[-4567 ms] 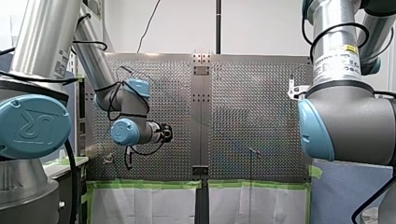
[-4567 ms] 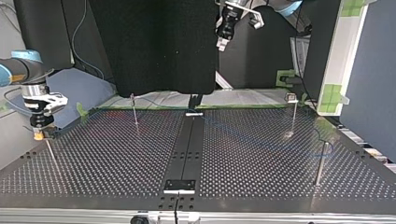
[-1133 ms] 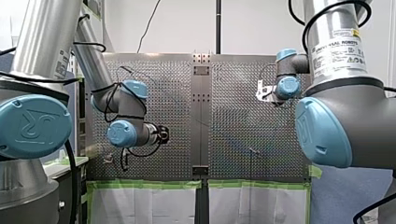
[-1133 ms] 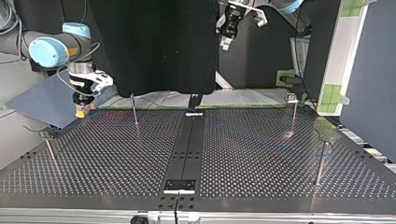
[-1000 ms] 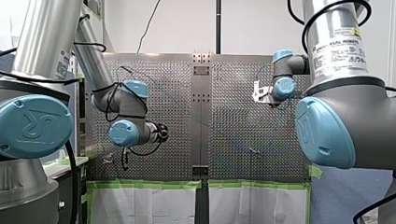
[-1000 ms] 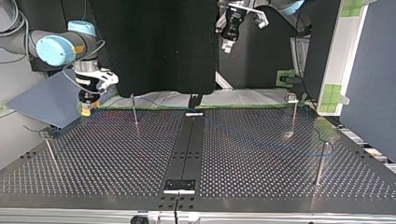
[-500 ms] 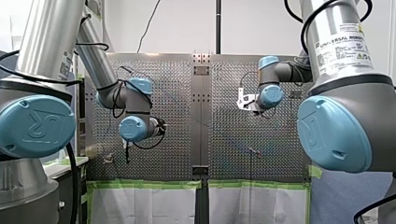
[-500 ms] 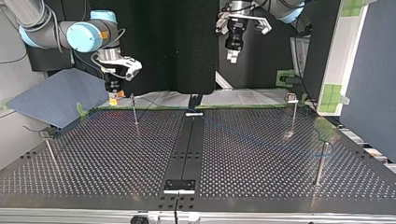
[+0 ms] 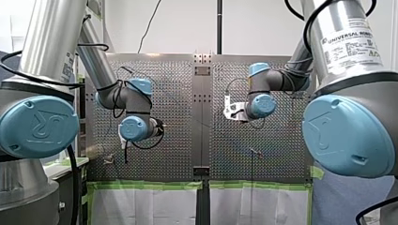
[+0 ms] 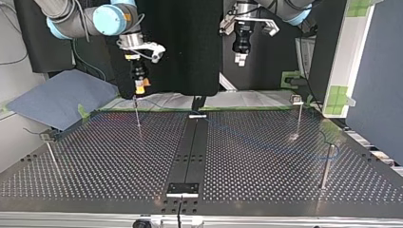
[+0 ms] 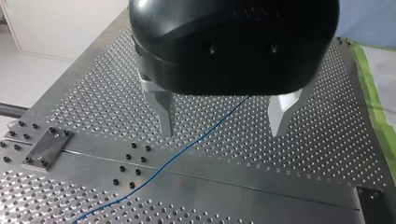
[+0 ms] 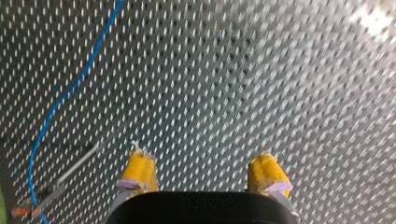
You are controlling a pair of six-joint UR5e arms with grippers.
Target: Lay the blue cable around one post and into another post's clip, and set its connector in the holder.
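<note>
Both pincers open and empty, cable not yet picked up.

My left gripper point(image 11: 223, 133) hangs above the table with its fingers spread wide and nothing between them. The blue cable point(image 11: 187, 149) lies loose on the perforated table point(image 11: 327, 93) below, crossing under that gap. My right gripper point(image 12: 203, 175), yellow pads apart and bare, has the cable off to one side, beside a thin post point(image 12: 74, 165). As I judge it, nothing is routed: the grasp, the wrap, the clipping and seating the end all remain.
</note>
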